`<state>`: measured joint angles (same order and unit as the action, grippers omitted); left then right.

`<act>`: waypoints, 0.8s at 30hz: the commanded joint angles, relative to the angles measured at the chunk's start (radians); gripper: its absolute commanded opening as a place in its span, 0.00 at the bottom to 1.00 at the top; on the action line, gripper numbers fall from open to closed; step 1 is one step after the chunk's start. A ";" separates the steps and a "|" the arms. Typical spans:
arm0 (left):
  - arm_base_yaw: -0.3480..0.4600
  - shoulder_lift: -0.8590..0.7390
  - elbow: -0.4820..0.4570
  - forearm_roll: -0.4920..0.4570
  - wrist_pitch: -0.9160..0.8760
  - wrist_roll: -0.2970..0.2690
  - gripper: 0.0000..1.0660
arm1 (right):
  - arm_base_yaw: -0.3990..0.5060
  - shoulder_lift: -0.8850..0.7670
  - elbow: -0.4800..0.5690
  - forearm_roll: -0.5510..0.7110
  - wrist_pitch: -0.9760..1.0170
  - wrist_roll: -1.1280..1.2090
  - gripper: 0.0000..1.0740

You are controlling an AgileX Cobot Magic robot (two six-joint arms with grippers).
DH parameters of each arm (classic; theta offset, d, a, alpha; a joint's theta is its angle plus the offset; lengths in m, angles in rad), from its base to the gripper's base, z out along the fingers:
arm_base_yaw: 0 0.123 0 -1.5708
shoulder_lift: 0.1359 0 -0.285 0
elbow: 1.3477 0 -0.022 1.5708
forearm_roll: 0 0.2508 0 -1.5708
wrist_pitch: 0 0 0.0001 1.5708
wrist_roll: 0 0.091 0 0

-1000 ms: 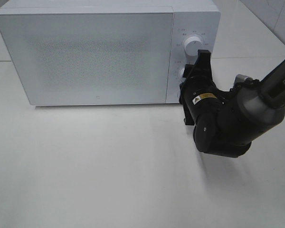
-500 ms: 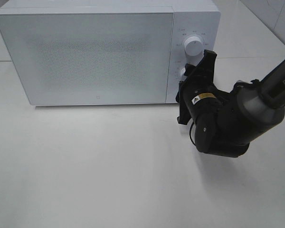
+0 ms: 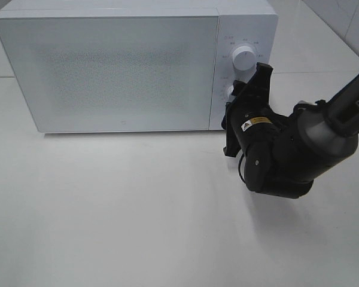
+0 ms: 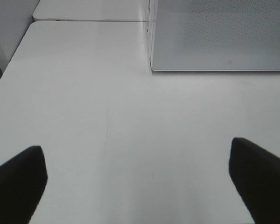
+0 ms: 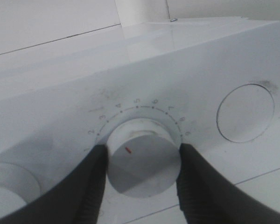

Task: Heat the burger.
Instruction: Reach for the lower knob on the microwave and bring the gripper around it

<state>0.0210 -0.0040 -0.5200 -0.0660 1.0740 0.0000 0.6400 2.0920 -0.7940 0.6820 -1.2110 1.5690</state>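
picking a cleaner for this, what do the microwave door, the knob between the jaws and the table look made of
Speckled white microwave door: probably glass or glossy plastic, with a fine dot mesh showing through.
Round white numbered knob: smooth moulded plastic, matte, with a small red mark.
Flat white table: likely laminate, going by its faint even sheen.

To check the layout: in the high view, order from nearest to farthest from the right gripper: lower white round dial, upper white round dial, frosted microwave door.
1. Lower white round dial, held by the right gripper.
2. Upper white round dial, just above.
3. Frosted microwave door, farther left.
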 commanded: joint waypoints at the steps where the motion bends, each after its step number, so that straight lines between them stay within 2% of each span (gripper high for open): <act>1: 0.001 -0.025 0.003 -0.006 -0.008 0.000 0.92 | 0.011 -0.010 -0.046 -0.120 -0.187 -0.044 0.16; 2: 0.001 -0.025 0.003 -0.006 -0.008 0.000 0.92 | 0.011 -0.010 -0.046 -0.120 -0.187 -0.044 0.16; 3: 0.001 -0.025 0.003 -0.006 -0.008 0.000 0.92 | 0.011 -0.010 -0.041 -0.081 -0.190 -0.061 0.22; 5: 0.001 -0.025 0.003 -0.006 -0.008 0.000 0.92 | 0.011 -0.010 -0.041 -0.066 -0.189 -0.066 0.25; 6: 0.001 -0.025 0.003 -0.006 -0.008 0.000 0.92 | 0.011 -0.010 -0.041 -0.049 -0.189 -0.086 0.32; 8: 0.001 -0.025 0.003 -0.006 -0.008 0.000 0.92 | 0.011 -0.010 -0.041 -0.043 -0.189 -0.102 0.36; 10: 0.001 -0.025 0.003 -0.006 -0.008 0.000 0.92 | 0.011 -0.010 -0.035 -0.006 -0.188 -0.155 0.47; 13: 0.001 -0.025 0.003 -0.006 -0.008 0.000 0.92 | 0.011 -0.012 -0.028 0.008 -0.188 -0.170 0.49; 18: 0.001 -0.025 0.003 -0.006 -0.008 0.000 0.92 | 0.011 -0.054 0.060 0.025 -0.162 -0.283 0.62; 24: 0.001 -0.025 0.003 -0.006 -0.008 0.000 0.92 | 0.011 -0.084 0.113 -0.034 -0.080 -0.306 0.64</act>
<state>0.0210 -0.0040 -0.5200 -0.0660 1.0740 0.0000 0.6520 2.0230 -0.6850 0.6730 -1.2080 1.2860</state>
